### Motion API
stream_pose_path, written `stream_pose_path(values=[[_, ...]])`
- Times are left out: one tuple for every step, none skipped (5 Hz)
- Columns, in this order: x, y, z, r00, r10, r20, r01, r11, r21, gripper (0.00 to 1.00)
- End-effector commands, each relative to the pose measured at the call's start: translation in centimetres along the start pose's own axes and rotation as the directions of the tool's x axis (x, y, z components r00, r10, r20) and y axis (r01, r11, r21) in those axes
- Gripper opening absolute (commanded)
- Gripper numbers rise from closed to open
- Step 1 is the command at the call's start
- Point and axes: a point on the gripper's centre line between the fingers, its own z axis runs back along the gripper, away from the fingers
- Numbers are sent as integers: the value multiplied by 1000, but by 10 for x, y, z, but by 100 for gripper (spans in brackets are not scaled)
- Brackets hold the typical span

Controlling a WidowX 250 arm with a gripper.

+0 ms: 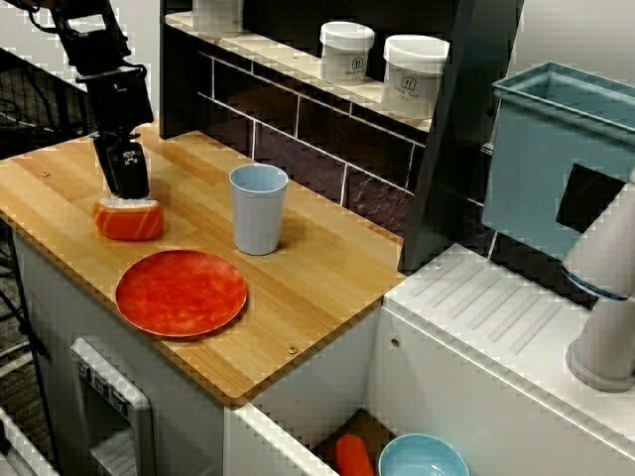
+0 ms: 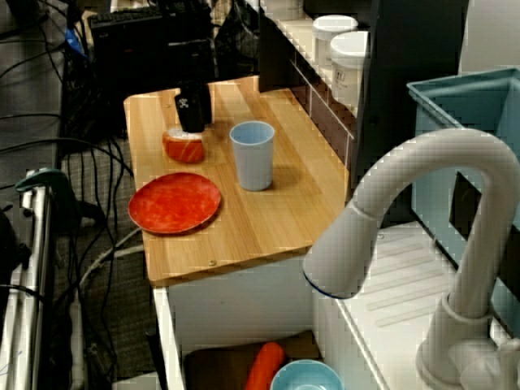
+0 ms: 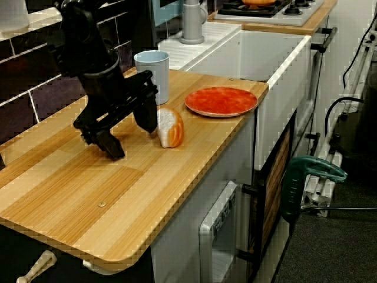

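On the wooden counter (image 1: 327,278), at the end far from the sink, an orange-and-white food piece (image 1: 129,220) stands on its edge, and the end effector (image 3: 132,140) is down at counter level right beside it. The low view along the counter shows the relation best. The two fingers (image 3: 147,115) are spread apart with nothing between them, so the end effector is released. The food piece lies outside the gap, just past the finger on the plate side. It is so close to that finger that I cannot tell whether they touch.

From this low view the piece is seen end-on and looks narrow. In the high view from the sink side it looks wide. Its long axis therefore runs crosswise to the line between the fingers, and a broad face is turned toward the nearer finger.

Further toward the sink, a red plate (image 1: 181,293) lies near the counter's front edge. A blue cup (image 1: 258,208) stands upright behind the plate, well apart from the end effector. White jars (image 1: 346,52) sit on the shelf above.
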Motion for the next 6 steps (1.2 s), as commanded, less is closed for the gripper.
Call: stream_pose_path(values=[[1, -17, 24, 997, -44, 65, 39, 996, 78, 100], [-2, -22, 26, 996, -55, 67, 50, 996, 78, 100], [-3, -27, 27, 996, -60, 66, 55, 996, 72, 100], [-4, -29, 27, 996, -65, 67, 60, 996, 70, 100], [-3, -27, 22, 996, -61, 59, 56, 996, 72, 100], [-2, -24, 17, 997, -53, 52, 49, 996, 74, 100]])
